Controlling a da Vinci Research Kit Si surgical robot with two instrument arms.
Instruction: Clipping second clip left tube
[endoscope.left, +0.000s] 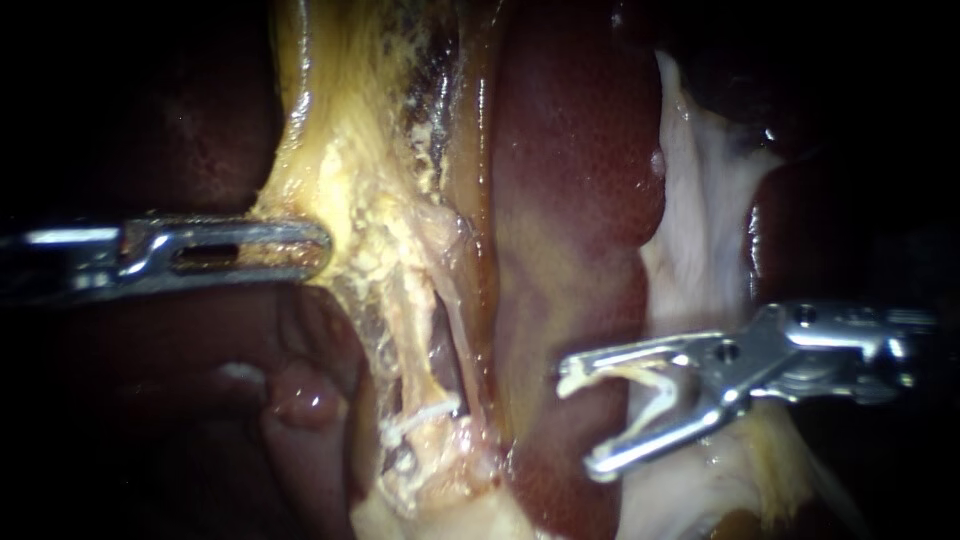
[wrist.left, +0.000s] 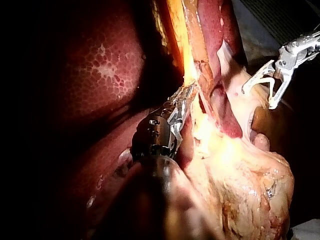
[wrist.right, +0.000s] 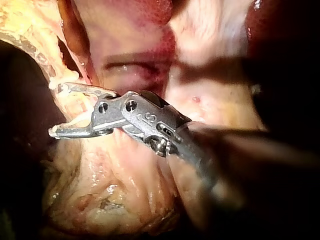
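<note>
Shaft of the left instrument (endoscope.left: 322, 250) comes in level, well up and to the left of the set clip (endoscope.left: 425, 410). Its end effector is clenched. The jaws lie together on the edge of the yellow tissue (endoscope.left: 340, 150), and the left wrist view shows a strand of that tissue pinched between them.

From the held edge, the yellow tissue runs down toward the set clip and thins into strands. The left tube (endoscope.left: 412, 340) is the pale yellow strand that comes down onto the set clip. The set clip is a short white bar lying across the left tube near its lower end. Above the set clip the left tube is bare.

Just right of the set clip, the dark red liver (endoscope.left: 570, 200) rises as a glossy lobe. It lies between the set clip and the right instrument (endoscope.left: 578, 420).

The right instrument sits about level with the set clip and well apart from it, with its tips pointing toward it. Its end effector is spread wide and grasps the loaded clip (endoscope.left: 655, 385). This white V sits between the jaws with one leg against each. The tips hang over the liver's edge, clear of the left tube.
</note>
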